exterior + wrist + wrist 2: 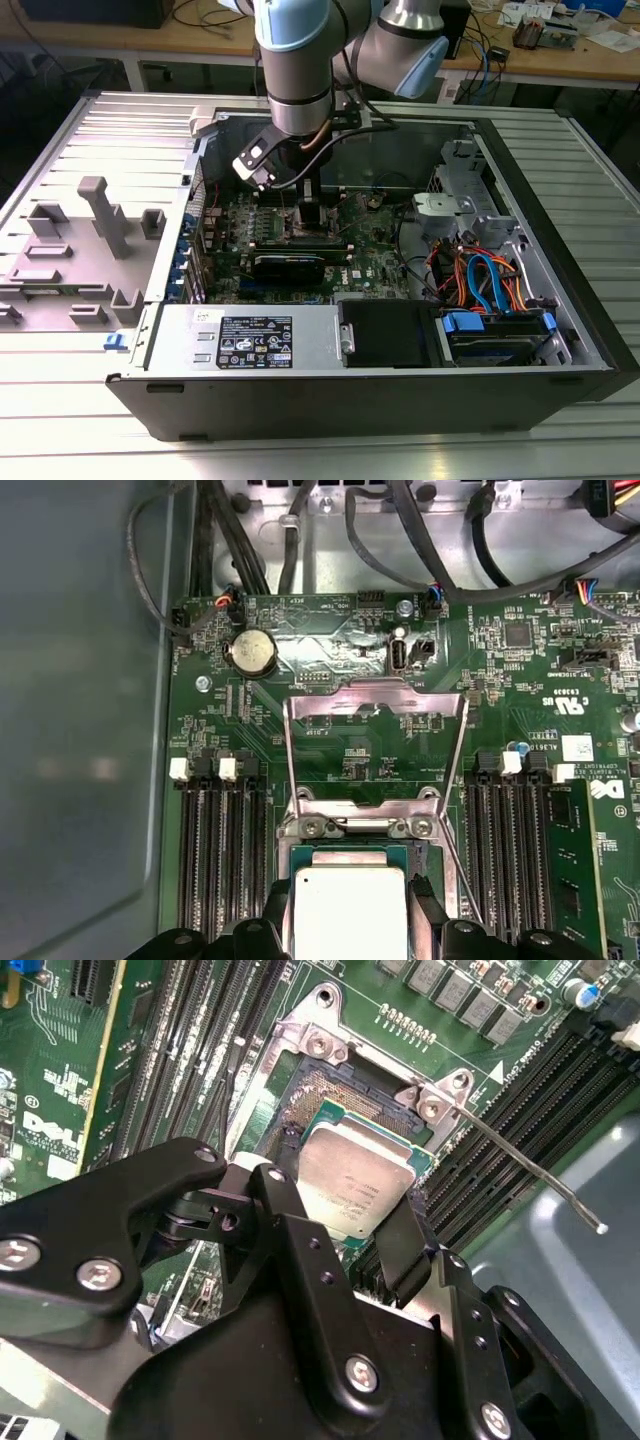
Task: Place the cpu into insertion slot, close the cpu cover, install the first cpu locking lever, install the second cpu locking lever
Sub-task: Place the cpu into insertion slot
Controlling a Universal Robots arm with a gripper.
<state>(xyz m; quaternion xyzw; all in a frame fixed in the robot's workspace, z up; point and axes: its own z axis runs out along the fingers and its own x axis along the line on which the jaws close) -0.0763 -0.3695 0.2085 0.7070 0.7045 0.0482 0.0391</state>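
In both wrist views my gripper [345, 1215] [350, 920] is shut on the cpu [355, 1180] [350, 905], a flat silver-grey square with a green edge pinched between the black fingers [290, 1230]. It hangs close over the insertion slot [315, 1095], whose golden-brown contact field shows past the chip's far edge. I cannot tell whether chip and slot touch. The cpu cover [376, 687] stands swung open behind the slot. A thin locking lever [530, 1170] sticks out loose to one side. In the exterior view the gripper [308, 215] reaches down into the open computer case.
Long black memory slots [215, 850] flank the socket on both sides. A black card [290, 265] lies just in front of the gripper, with a power supply [260, 340] nearer still. Cables [480, 280] fill the exterior view's right. A coin battery [252, 652] sits behind the cover.
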